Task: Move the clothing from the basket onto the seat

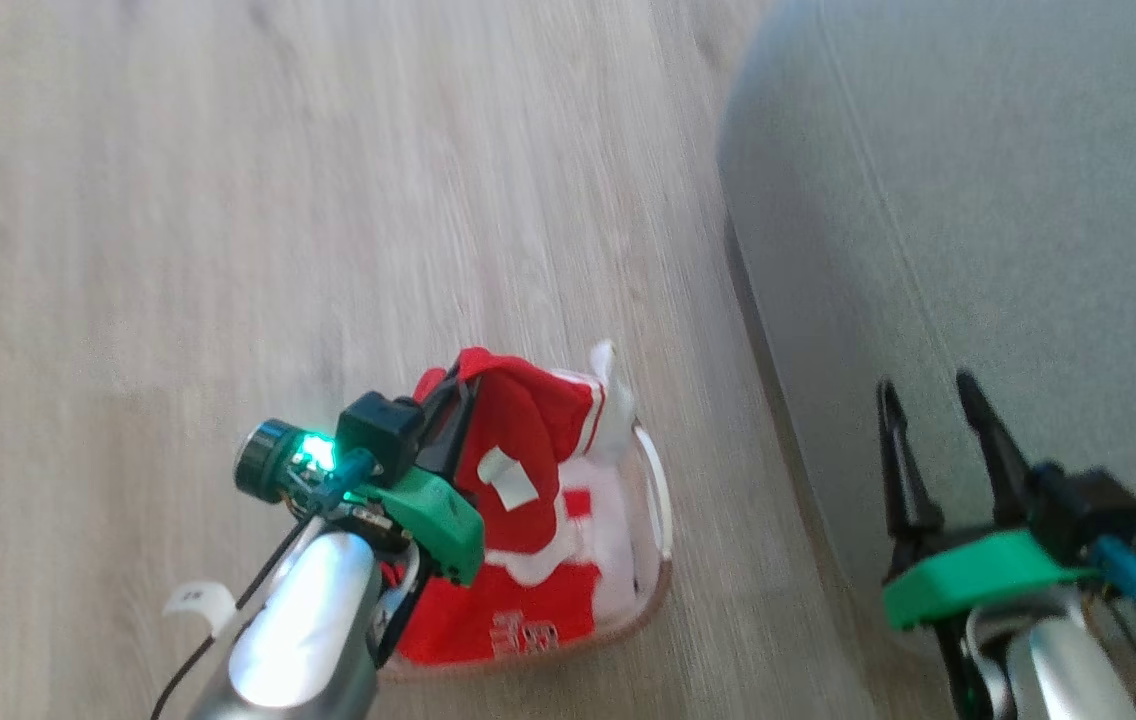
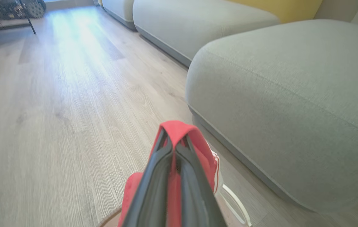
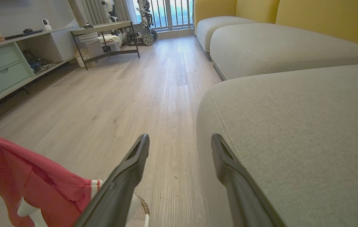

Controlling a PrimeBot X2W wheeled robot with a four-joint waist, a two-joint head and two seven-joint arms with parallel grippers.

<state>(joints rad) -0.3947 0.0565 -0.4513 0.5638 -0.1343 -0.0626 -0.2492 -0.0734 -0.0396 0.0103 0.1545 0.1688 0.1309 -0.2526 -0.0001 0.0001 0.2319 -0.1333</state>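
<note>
Lower middle, the left gripper pinches bright red mesh clothing above the white plastic basket, to carry it to the big grey fabric seat. The right gripper is spread, empty.

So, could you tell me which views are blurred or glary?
Head view: motion blur smears the floor, glare on the left forearm; left wrist view: slightly soft, bright sheen on the floor; right wrist view: sharpest, window bright.

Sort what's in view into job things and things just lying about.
Job: red clothing, white basket, grey seat.
Lying about: wood floor, second grey cushion, yellow backrest, metal-framed table, drawer cabinet.
</note>
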